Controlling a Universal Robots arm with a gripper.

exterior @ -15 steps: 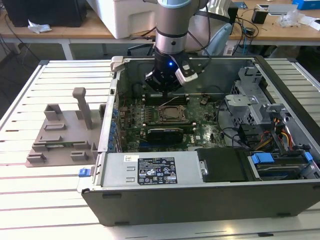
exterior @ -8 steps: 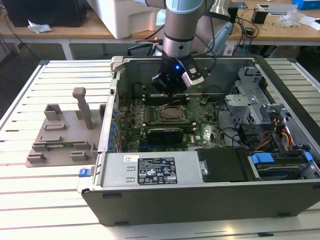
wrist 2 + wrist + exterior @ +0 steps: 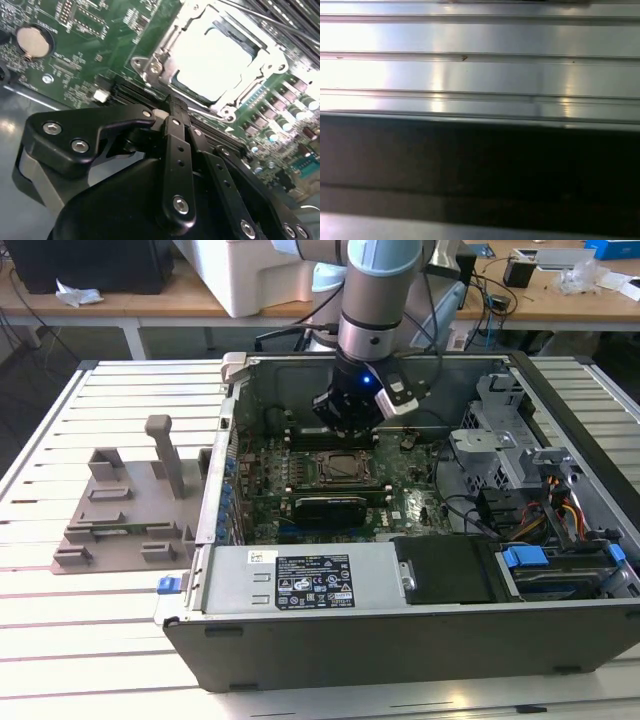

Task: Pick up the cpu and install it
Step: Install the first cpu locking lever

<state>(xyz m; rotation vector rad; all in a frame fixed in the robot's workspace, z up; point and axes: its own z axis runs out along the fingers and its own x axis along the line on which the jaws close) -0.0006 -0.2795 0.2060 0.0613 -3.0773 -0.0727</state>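
The gripper hangs inside the open computer case, low over the green board and just above the far edge of the square socket. In the second wrist view the gripper shows as black arms with silver screws, and its tips seem to come together with nothing between them, though the very ends are hard to see. The cpu lies flat in the socket, and its shiny top glows white under the light. A silver metal frame runs around it on all sides. The gripper is near the cpu but does not touch it. A round silver battery sits on the green board, well apart from the socket. In the exterior view a silver box with a label sits along the near side of the case. A grey tray with tall posts rests on the ribbed metal table, beside the case on the exterior view's left. The first wrist view shows shiny metal ribs above a dark band.
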